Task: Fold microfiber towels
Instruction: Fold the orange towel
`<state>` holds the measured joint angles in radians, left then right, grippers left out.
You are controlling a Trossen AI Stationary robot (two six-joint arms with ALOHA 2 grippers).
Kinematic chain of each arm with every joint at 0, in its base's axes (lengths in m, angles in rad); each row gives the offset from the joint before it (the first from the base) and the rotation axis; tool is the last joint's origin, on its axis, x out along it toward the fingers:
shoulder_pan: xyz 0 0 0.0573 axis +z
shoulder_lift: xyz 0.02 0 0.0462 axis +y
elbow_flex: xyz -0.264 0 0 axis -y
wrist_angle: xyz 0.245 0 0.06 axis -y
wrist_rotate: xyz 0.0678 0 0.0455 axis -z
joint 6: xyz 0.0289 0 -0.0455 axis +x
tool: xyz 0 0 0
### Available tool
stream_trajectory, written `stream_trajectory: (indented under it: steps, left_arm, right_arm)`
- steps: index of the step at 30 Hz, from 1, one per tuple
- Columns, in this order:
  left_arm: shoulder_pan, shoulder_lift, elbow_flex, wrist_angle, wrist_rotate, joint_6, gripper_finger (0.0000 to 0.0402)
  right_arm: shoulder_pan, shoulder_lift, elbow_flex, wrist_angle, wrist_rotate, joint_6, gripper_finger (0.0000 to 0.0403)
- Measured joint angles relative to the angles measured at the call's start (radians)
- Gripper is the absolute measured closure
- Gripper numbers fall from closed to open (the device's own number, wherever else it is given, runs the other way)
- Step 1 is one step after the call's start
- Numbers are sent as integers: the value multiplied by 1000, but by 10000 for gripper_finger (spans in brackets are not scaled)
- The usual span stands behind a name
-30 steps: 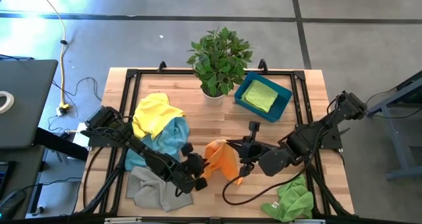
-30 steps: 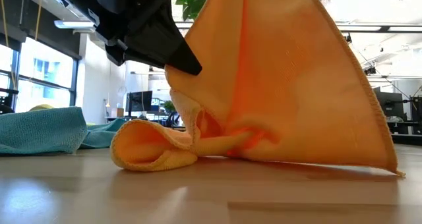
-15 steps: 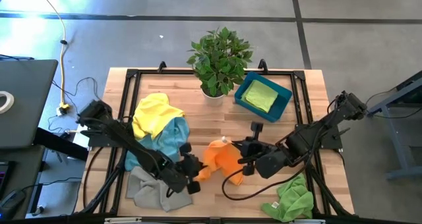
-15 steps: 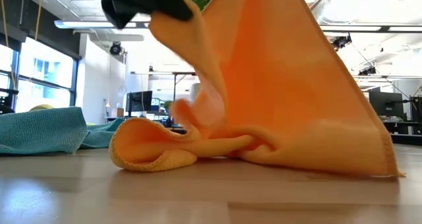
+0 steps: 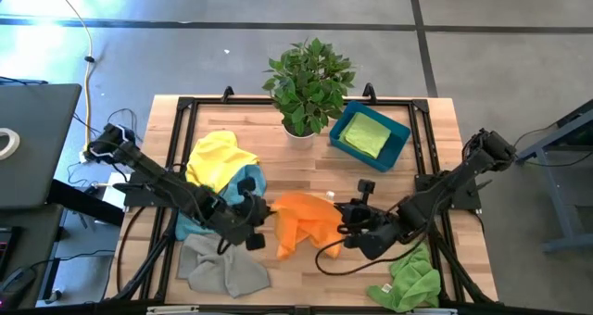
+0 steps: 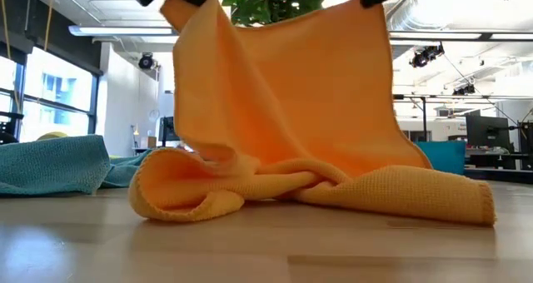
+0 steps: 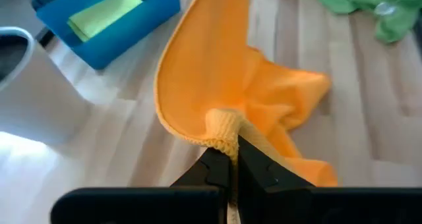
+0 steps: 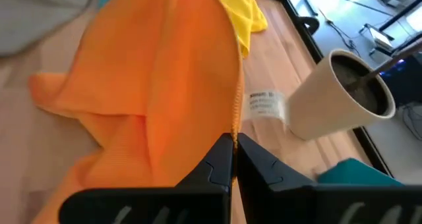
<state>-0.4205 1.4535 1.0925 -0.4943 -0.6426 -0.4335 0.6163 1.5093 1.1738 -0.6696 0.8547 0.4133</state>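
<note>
- Since a second ago, both arms have drawn apart in the high view: the left gripper (image 5: 248, 215) has slid toward the left of the frame, the right gripper (image 5: 350, 224) has dropped slightly lower, and the orange towel (image 5: 301, 220), then bunched into a peak between them, now hangs wider.
- Left gripper is pinched tight on a puckered bit of the orange towel's hem; its wrist view shows the hem (image 7: 223, 127) squeezed between the two dark fingers, with no gap.
- Right gripper is likewise clamped on the opposite edge; its wrist view shows the stitched border (image 8: 235, 105) running straight into the closed fingers.
- From table height, the cloth hangs like a curtain from two upper points, its lower part still heaped on the wooden table (image 6: 266, 250). Holding two edge points apart seems meant to stretch the top edge so the cloth can be laid flat for folding.
- Other towels wait: yellow (image 5: 219, 159) and light blue (image 5: 237, 192) piled at centre-left, grey (image 5: 222, 264) at lower left, one green towel (image 5: 408, 281) at lower right.
- Another green towel (image 5: 367, 134) already lies folded in the teal bin (image 5: 397, 137), upper right of centre, beside the potted plant (image 5: 308, 83); it looks like the drop-off place.
</note>
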Motion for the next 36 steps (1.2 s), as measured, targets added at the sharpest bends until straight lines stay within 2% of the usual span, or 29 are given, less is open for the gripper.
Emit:
stream_trajectory:
  steps: [6,9,13,18,21,25,28,36]
  left_arm:
    - [102,-3,75,-132,5,165,401]
    - [146,-3,115,-175,-8,209,401]
    - [190,-3,142,-190,-20,233,401]
    - [228,-3,142,-191,1,279,401]
    - [251,-3,142,-190,-50,344,401]
    - [278,-22,158,-194,-147,462,401]
    - [295,-19,199,-207,-178,523,401]
    - [305,-19,334,-201,-258,697,401]
  right_arm:
    - [-52,-46,-6,-53,2,-48,403]
    - [-78,-112,-38,5,20,-90,403]
    - [-106,-243,-202,210,17,-165,403]
    - [-182,-406,-451,604,-106,-300,403]
    - [-233,-474,-518,719,-149,-373,403]
    - [-287,-537,-488,673,-153,-401,403]
    - [-312,-558,-410,595,-219,-452,403]
    - [-369,-548,-172,265,-264,-478,403]
